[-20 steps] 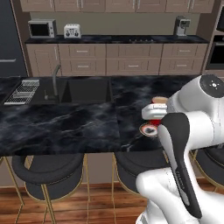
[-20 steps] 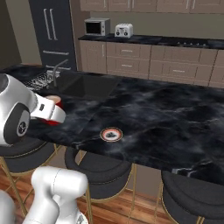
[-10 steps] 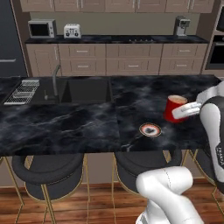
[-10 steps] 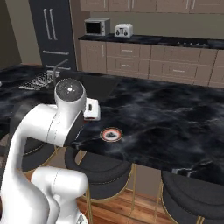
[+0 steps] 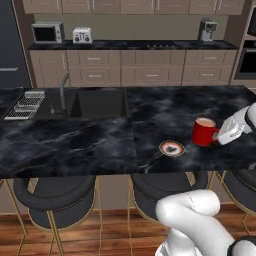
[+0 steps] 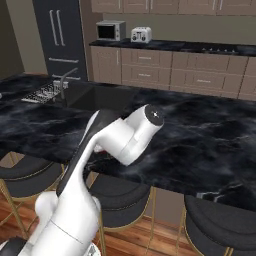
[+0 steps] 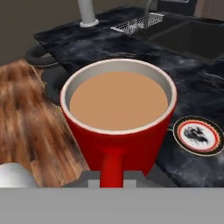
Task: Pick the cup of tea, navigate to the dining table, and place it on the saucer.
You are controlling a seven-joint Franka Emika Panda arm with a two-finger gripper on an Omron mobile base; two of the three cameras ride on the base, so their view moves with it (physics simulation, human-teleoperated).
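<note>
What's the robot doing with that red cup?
The robot's gripper is shut on the handle of the cup of tea and holds it above the dining table. The cup is upright and full. The saucer lies on the black top just beside it, with nothing on it yet, so the cup probably goes there next.

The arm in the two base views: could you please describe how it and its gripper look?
The arm is glossy white, built of rounded tubular links with a dark strip along one link and a small white mark on its dark round joint cap. The gripper has a white body. No cables show.
</note>
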